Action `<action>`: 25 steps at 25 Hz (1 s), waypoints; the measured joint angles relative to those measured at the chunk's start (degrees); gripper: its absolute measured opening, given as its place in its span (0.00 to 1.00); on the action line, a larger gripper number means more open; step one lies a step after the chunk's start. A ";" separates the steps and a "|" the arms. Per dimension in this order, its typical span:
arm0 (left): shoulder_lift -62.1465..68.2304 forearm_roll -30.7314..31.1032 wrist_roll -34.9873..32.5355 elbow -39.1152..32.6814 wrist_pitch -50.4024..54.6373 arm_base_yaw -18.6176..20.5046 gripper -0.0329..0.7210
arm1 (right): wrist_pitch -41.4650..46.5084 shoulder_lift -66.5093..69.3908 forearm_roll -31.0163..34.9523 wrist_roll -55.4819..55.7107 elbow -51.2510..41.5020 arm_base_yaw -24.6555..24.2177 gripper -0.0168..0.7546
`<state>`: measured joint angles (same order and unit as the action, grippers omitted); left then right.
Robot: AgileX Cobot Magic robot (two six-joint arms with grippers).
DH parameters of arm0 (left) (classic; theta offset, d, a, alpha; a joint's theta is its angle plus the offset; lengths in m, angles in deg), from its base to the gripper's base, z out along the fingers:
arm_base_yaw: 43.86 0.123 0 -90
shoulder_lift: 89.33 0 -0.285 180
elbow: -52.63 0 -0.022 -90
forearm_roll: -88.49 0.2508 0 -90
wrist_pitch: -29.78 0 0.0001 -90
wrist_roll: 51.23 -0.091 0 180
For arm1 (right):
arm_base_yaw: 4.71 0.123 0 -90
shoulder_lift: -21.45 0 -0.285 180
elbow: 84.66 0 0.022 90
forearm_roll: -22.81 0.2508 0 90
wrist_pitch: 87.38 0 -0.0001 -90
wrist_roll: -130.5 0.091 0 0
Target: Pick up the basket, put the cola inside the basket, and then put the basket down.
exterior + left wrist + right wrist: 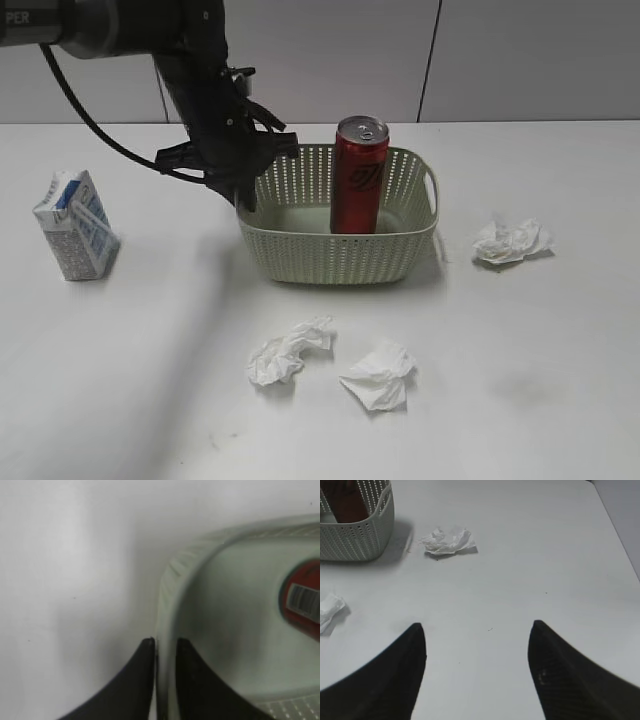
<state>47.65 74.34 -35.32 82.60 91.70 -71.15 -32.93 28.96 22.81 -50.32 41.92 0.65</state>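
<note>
The pale sage-green basket point(340, 250) rests on the white table at the middle. The red cola can point(359, 178) stands upright inside it. My left gripper point(245, 195) is shut on the basket's left rim; in the left wrist view its two black fingers point(165, 647) pinch the basket wall point(165, 605), with the cola point(302, 600) at the right inside. My right gripper point(477, 630) is open and empty above bare table, out of the exterior view. The basket point(350, 535) shows at the top left of the right wrist view.
A blue-and-white carton point(76, 225) stands at the left. Crumpled white tissues lie in front of the basket point(290, 350), point(380, 376) and to its right point(512, 241), also in the right wrist view point(447, 541). The table's far right edge point(615, 535) is near.
</note>
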 joint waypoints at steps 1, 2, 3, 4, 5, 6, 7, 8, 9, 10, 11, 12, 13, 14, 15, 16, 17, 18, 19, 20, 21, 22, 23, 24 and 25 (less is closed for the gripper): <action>-0.06 -0.15 -0.12 0.12 0.07 0.00 0.33 | 0.00 0.00 0.00 0.00 0.00 0.00 0.67; -0.11 -0.27 -0.12 0.17 0.25 0.00 0.46 | 0.00 0.00 0.00 0.00 0.00 0.00 0.67; -0.10 -0.33 -0.12 0.34 0.55 0.00 0.57 | 0.00 0.00 0.00 0.00 0.00 0.00 0.67; 0.04 -0.34 -0.18 0.54 1.15 0.00 0.71 | 0.00 0.00 0.00 0.00 0.00 0.00 0.67; -0.04 -0.34 -0.22 0.84 2.03 0.00 0.81 | 0.00 0.00 0.00 0.00 0.00 0.00 0.67; -0.07 -0.34 -0.29 1.30 2.93 0.00 0.86 | 0.00 0.00 0.00 0.00 0.00 0.00 0.67; -0.35 -0.17 -0.29 1.99 4.35 0.00 0.89 | 0.00 0.00 0.00 0.00 0.00 0.00 0.67; -0.49 0.10 -0.34 3.05 5.92 0.00 0.90 | 0.00 0.00 0.00 0.00 0.00 0.00 0.67; -0.62 0.66 -0.34 4.13 6.87 0.00 0.91 | 0.00 0.00 0.00 0.00 0.00 0.00 0.67; -0.64 1.43 -0.34 5.72 7.28 0.00 0.91 | 0.00 0.00 0.00 0.00 0.00 0.00 0.67; -0.64 2.34 -0.35 7.46 7.53 0.00 0.92 | 0.00 0.00 0.00 0.00 0.00 0.00 0.67; -0.68 3.02 -0.41 9.01 7.53 0.00 0.92 | 0.00 0.00 0.00 0.00 0.00 0.00 0.67; -1.19 3.63 -0.47 9.90 7.53 0.00 0.92 | 0.00 0.00 0.00 0.00 0.00 0.00 0.67; -1.86 3.91 -0.58 10.68 7.53 0.00 0.92 | 0.00 0.00 0.00 0.00 0.00 0.00 0.67; -2.83 4.07 -1.26 11.22 7.59 0.04 0.92 | 0.00 0.00 0.00 0.00 0.00 0.00 0.67; -3.98 4.17 -2.39 11.43 7.59 0.11 0.92 | 0.00 0.00 0.00 0.00 0.00 0.00 0.67; -4.94 4.44 -3.11 11.64 7.65 0.36 0.92 | 0.00 0.00 0.00 0.00 0.00 0.00 0.67; -6.03 4.78 -3.59 11.76 7.65 0.62 0.91 | 0.00 0.00 0.00 0.00 0.00 0.00 0.67; -7.09 4.89 -4.00 11.80 7.69 1.15 0.91 | 0.00 0.00 0.00 0.00 0.00 0.00 0.67; -8.12 4.96 -4.22 11.80 7.74 1.95 0.91 | 0.00 0.00 0.00 0.05 0.00 0.00 0.67; -9.00 5.10 -4.26 11.80 7.80 2.96 0.91 | 0.00 0.00 0.00 0.05 0.00 0.00 0.67; -10.04 5.16 -4.41 11.80 7.80 3.93 0.91 | 0.00 0.00 0.00 0.05 0.00 0.00 0.67; -11.14 5.35 -4.65 11.80 7.85 5.13 0.91 | 0.00 0.00 0.00 0.05 0.00 0.00 0.67; -12.12 5.50 -5.06 11.80 7.85 6.36 0.90 | 0.00 0.00 0.00 0.11 0.00 0.00 0.67; -13.39 5.87 -5.46 11.80 7.85 7.41 0.90 | 0.00 0.00 0.00 0.11 0.00 0.00 0.67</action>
<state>34.27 80.21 -40.78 94.41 99.55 -63.74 -32.93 28.96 22.81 -50.21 41.92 0.65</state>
